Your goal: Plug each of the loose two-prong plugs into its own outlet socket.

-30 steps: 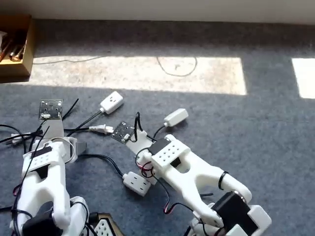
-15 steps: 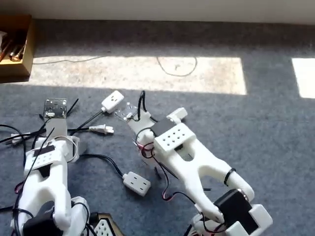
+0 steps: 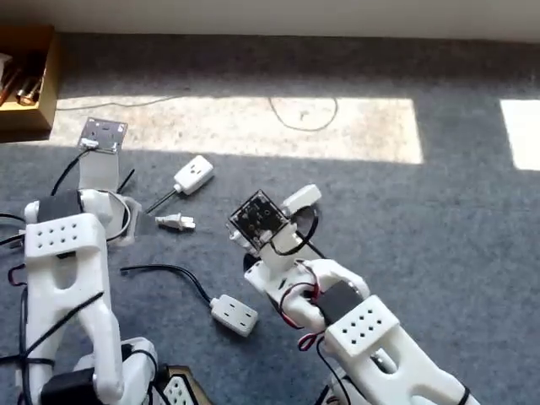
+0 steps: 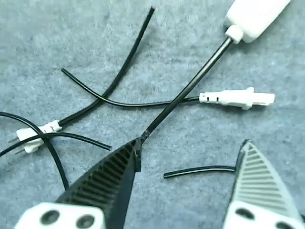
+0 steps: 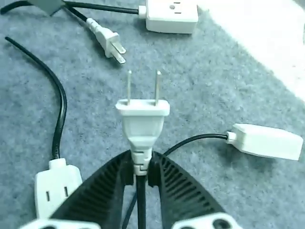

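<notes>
My right gripper is shut on the neck of a white two-prong plug, which hangs above the carpet with its prongs pointing away. Beyond it lie a loose plug and a white outlet socket. Two more sockets lie to either side. My left gripper is open just above black cords, close to the loose plug and a socket. From above, the loose plug lies beside the left gripper.
Another small plug lies among the black cords near the left arm. A wooden box stands at the far left. A thin cable loop lies on the sunlit strip of carpet. Sockets are scattered between the arms.
The right arm has drawn back toward its base and its wrist has turned. The left arm has risen and stretched farther out over the cords.
</notes>
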### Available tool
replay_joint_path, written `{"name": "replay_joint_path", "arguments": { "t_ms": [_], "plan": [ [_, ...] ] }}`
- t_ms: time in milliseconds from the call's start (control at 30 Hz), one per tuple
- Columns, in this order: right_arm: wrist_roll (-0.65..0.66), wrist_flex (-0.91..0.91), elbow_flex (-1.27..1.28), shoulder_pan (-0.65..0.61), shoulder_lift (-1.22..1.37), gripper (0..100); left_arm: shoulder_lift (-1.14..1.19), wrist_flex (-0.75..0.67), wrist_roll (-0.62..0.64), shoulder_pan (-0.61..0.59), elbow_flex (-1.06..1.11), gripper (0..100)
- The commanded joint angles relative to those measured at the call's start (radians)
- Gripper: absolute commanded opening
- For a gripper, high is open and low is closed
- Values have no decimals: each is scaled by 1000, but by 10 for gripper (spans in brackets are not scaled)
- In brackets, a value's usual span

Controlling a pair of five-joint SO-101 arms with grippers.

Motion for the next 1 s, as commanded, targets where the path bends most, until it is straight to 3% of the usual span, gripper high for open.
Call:
{"name": "replay_joint_path", "arguments": {
  "t_ms": [0, 100, 300, 500, 733, 967],
  "plan": [
    [-5, -25, -2, -68, -15, 5, -153, 8, 48, 87, -22, 374],
    [-8, -41, -1, -114, 4, 5, -318, 6, 86, 220, 51, 442],
    [-11, -41, 1, -116, 7, 5, -665, 0, 89, 374, 298, 443],
    [-26, -39, 1, -114, 2, 5, -857, 2, 83, 378, 414, 443],
    [-25, 35, -36, -116, -1, 5, -865, -130, 52, 288, 575, 442],
    [28, 157, -166, -113, -1, 5, -865, -193, 48, 282, 662, 442]
  ]
}}
